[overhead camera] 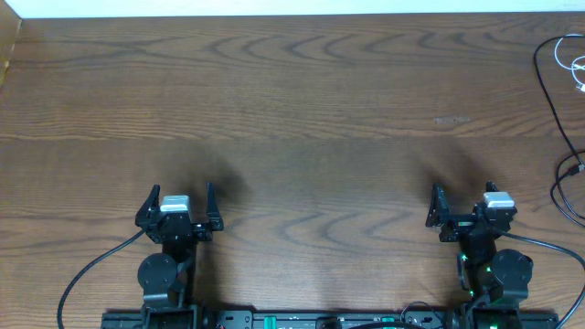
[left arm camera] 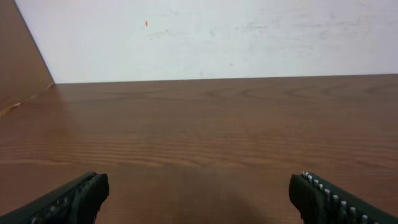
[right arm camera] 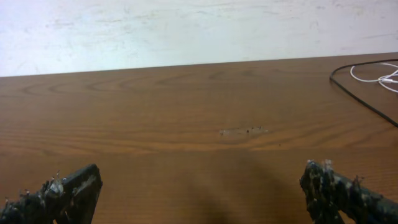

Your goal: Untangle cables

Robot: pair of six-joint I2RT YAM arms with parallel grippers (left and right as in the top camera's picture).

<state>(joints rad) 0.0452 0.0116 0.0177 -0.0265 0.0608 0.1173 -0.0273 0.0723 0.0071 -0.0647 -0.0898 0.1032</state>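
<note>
The cables [overhead camera: 548, 100] lie at the far right edge of the table [overhead camera: 292, 110], ahead of the right gripper [overhead camera: 464, 190] and well off to its right, apart from its fingers. A black cord [overhead camera: 541, 78] bends in from the edge and runs back out. A white cord [overhead camera: 562, 57] loops just beyond that bend. A second black loop [overhead camera: 559, 187] sits nearer, about level with the right gripper's fingertips and to their right.

The overhead frame cuts off all three, so how they cross, or whether they are knotted at all, cannot be told. Any plug ends are too small to make out. From the right wrist, the black cord [right arm camera: 360, 99] slants across the upper right corner, with the white cord [right arm camera: 373, 80] behind it, and both run out of frame.

The right gripper [right arm camera: 202, 196] has its jaws spread wide, holding and touching nothing. Only the tips of its fingers [right arm camera: 68, 193] show, with bare wood between them. A small pale scuff [right arm camera: 242, 131] marks the wood straight ahead of it.

The left gripper [overhead camera: 182, 188] is also spread wide and holds nothing, far to the left of the cables. Its wrist view shows only its fingertips [left arm camera: 74, 199], wood grain ahead and a pale wall [left arm camera: 217, 37] beyond the table's far edge.
</note>
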